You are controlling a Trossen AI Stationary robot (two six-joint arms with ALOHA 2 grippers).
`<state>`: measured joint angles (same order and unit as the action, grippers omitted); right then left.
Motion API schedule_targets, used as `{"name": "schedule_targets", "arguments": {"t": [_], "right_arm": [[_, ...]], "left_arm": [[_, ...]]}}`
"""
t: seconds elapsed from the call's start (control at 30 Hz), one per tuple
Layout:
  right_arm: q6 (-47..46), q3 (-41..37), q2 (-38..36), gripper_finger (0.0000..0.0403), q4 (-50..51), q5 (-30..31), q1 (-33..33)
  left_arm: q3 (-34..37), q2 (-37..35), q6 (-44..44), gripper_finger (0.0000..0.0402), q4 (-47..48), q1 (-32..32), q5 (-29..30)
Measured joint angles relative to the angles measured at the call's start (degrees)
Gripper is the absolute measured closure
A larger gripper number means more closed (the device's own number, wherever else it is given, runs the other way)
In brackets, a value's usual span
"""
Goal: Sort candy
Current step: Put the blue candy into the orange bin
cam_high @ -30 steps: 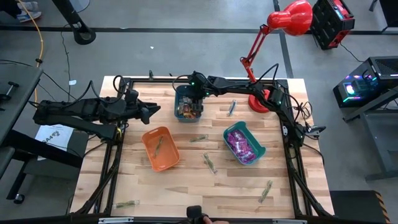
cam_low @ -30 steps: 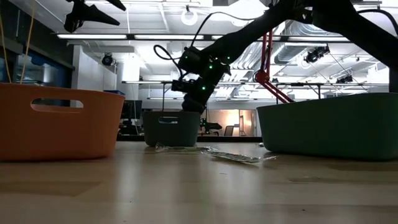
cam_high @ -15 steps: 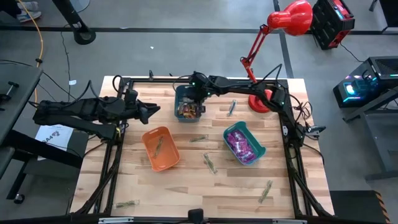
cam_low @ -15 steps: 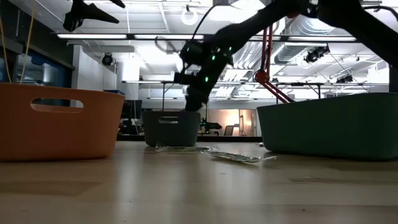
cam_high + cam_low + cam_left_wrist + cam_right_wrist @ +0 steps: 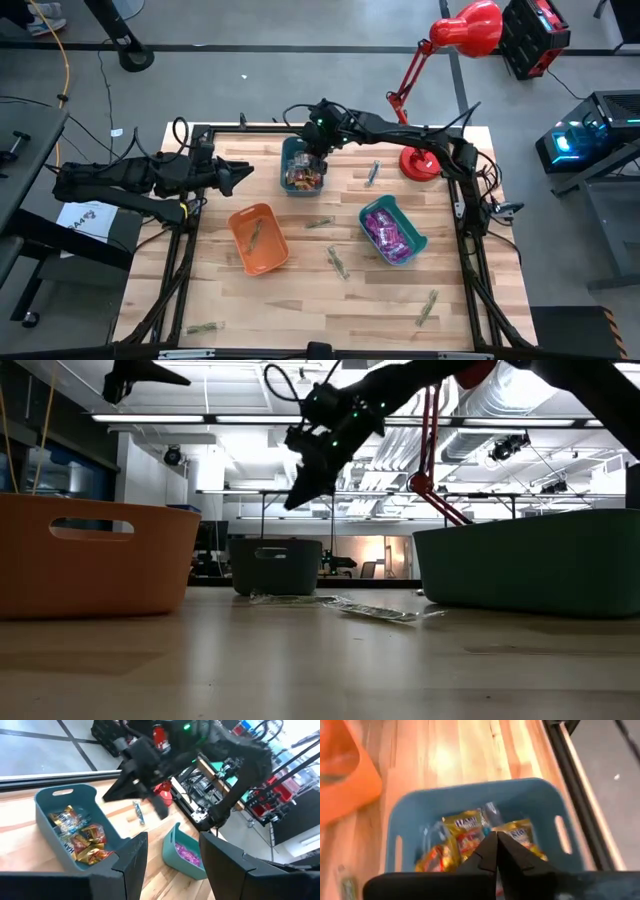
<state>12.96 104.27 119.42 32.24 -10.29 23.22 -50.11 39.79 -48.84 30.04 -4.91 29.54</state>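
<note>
The blue bin (image 5: pixel 302 170) at the table's back holds orange-brown-yellow candy (image 5: pixel 465 836). My right gripper (image 5: pixel 318 148) hangs shut just above this bin, and nothing shows between its fingers (image 5: pixel 495 851). In the low view the right gripper (image 5: pixel 297 498) is well clear of the bin's rim (image 5: pixel 275 543). Purple candy (image 5: pixel 385 232) fills the teal bin (image 5: pixel 414 240). The orange bin (image 5: pixel 270 262) holds a green stick (image 5: pixel 254 233). Loose green sticks lie on the wood (image 5: pixel 338 262), (image 5: pixel 372 173). My left gripper (image 5: pixel 238 176) waits open at the left, high above the table.
A red desk lamp (image 5: pixel 420 160) stands at the back right, behind the right arm. More green sticks lie near the front edge (image 5: pixel 428 306) and front left (image 5: pixel 205 328). A black frame (image 5: pixel 190 240) runs around the table.
My right gripper has closed and risen out of the blue bin, drawing back toward the table's rear. The left arm has barely moved.
</note>
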Motion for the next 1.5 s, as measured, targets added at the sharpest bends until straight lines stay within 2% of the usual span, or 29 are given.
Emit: {"name": "schedule_targets", "arguments": {"t": [0.1, 0.23, 0.37, 0.47, 0.63, 0.73, 0.9, 0.97, 1.03, 1.1, 1.17, 1.2, 1.5], "right_arm": [[-6.48, 0.0, 2.02, 0.0375, -3.0, -1.67, 0.13], [-14.27, -0.11, 5.3, 0.0314, -8.62, -0.76, -1.07], [-20.01, -0.04, 7.52, 0.0249, -10.63, 7.65, -3.49], [-26.24, -0.12, 9.67, 0.022, -9.82, 15.76, -4.65], [-33.48, -0.01, 12.18, 0.0211, -11.54, 23.63, -5.57], [-36.98, -0.04, 14.64, 0.021, -10.42, 24.36, -5.68], [-33.62, 2.12, 15.98, 0.021, -6.23, 26.14, -6.4], [-32.52, 2.57, 16.05, 0.0214, -3.21, 24.68, -6.38], [-31.28, 2.69, 16.13, 0.0239, -1.03, 24.24, -6.36], [-29.4, 2.69, 16.11, 0.0292, -0.03, 23.37, -6.36], [-27.46, 2.69, 16.04, 0.0364, 0.11, 21.48, -6.34], [-26.76, 2.69, 15.77, 0.0382, 0.37, 20.86, -6.32], [-19.84, 2.62, 5.19, 0.0402, -1.41, 21.19, -5.29]], "left_arm": [[0.0, 0.04, 0.0, 0.0229, -0.85, 0.0, 0.0], [0.0, 0.09, -0.39, 0.0229, -1.39, 0.0, -0.27], [0.0, 0.04, -0.42, 0.0229, -1.51, -0.08, -0.92], [0.0, 0.04, -0.44, 0.0229, -1.52, -0.07, -0.95], [0.0, 0.04, -0.42, 0.0229, -1.5, -0.07, -0.94], [0.0, 0.04, -0.44, 0.0229, -1.48, -0.07, -0.96], [0.0, 0.04, -0.44, 0.0229, -1.45, -0.07, -0.95], [0.0, 0.04, -0.44, 0.0229, -1.44, -0.07, -0.96], [0.0, 0.04, -0.4, 0.0229, -1.39, -0.07, -0.94], [0.0, 0.04, 0.58, 0.0229, -1.4, -0.03, -0.92], [0.0, 0.04, 0.96, 0.0229, -1.41, -0.02, -0.9], [0.0, 0.04, 0.98, 0.0229, -1.42, -0.02, -0.9], [0.0, 0.04, 1.03, 0.0229, -1.44, -0.02, -0.83]]}}
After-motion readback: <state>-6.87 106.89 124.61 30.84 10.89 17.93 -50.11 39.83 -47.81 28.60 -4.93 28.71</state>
